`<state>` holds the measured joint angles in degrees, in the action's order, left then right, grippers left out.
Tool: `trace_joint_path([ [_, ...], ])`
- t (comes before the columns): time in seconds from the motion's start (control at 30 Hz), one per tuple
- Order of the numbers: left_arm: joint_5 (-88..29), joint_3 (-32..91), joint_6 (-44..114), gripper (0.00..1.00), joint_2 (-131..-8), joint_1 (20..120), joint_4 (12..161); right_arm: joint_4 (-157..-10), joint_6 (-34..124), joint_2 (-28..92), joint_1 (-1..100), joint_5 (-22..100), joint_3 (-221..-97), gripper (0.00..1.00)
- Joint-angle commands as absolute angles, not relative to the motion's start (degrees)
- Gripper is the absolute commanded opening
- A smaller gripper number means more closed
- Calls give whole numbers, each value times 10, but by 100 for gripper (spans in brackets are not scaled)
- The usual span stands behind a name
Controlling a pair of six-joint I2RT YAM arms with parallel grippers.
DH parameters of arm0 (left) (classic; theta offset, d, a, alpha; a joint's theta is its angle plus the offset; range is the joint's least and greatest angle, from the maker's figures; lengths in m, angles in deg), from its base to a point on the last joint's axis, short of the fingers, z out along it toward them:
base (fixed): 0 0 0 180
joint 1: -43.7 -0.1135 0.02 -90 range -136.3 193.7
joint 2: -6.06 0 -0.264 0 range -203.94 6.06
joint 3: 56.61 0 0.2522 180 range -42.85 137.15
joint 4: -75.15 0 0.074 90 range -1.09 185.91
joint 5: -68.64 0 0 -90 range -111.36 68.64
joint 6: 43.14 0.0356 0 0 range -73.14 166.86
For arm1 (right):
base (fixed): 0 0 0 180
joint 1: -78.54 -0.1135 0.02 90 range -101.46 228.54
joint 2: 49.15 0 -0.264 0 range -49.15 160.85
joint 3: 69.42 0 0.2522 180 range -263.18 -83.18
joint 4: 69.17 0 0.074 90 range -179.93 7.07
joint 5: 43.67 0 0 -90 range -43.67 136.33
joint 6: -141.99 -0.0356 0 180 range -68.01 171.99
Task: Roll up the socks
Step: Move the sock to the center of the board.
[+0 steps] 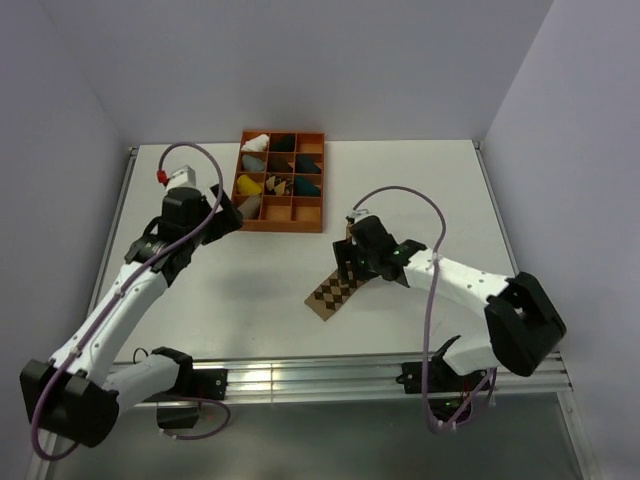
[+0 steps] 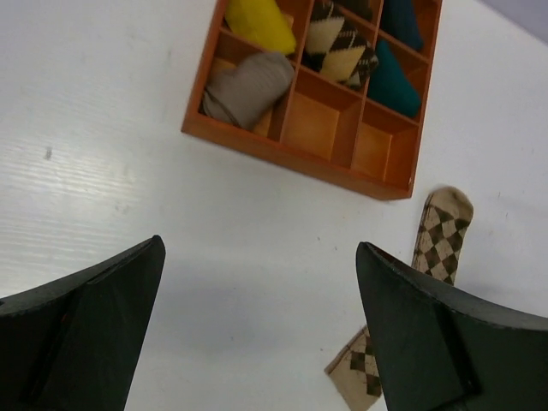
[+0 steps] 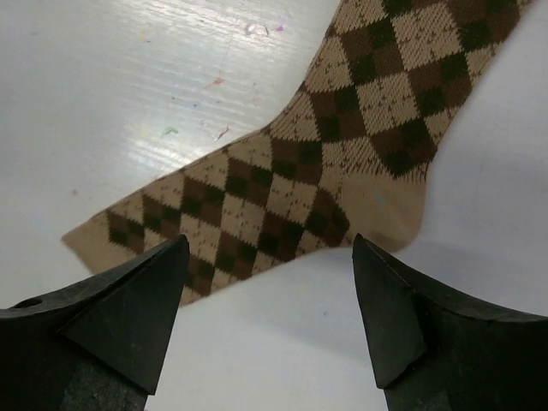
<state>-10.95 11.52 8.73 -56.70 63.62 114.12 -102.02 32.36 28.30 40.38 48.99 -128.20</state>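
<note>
A white table (image 1: 420, 190) is shown closed in by plain walls at 9, 12 and 3 o'clock, with bare surface left open between the two arms and toward the 6 o'clock edge. An orange compartment tray (image 1: 310, 226) is set at the table's 12 o'clock side; a yellow bundle (image 2: 257, 21), a grey-brown bundle (image 2: 248, 86), a teal bundle (image 2: 394, 81) and an argyle bundle (image 2: 342, 47) are seen packed in its cells, while several near cells are bare.

The argyle sock (image 1: 330, 295) is laid flat near the table's middle, at 5 o'clock from the tray, stretched from 7 o'clock to 1 o'clock. Its 1 o'clock end is covered in the overhead view by the right gripper (image 3: 270, 317), whose jaws are held wide apart above the diamond pattern with nothing clamped; contact with the fabric cannot be judged.

The left gripper (image 2: 261, 330) is poised by the tray's 7 o'clock corner, spread fully and empty, with bare table seen between its fingers (image 2: 86, 334).
</note>
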Motion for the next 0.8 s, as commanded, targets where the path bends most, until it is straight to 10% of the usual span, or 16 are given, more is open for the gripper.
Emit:
trace_joint_path([
  [0.0,-64,96,127,99,-498,625,1137,-995,331,339,390,540,-1320,84],
  [0.47,-85,57,135,99,-494,574,1113,-1002,330,507,384,605,-1425,82],
  [0.77,-118,50,129,99,-500,557,1109,-1010,356,394,337,592,-1420,82],
])
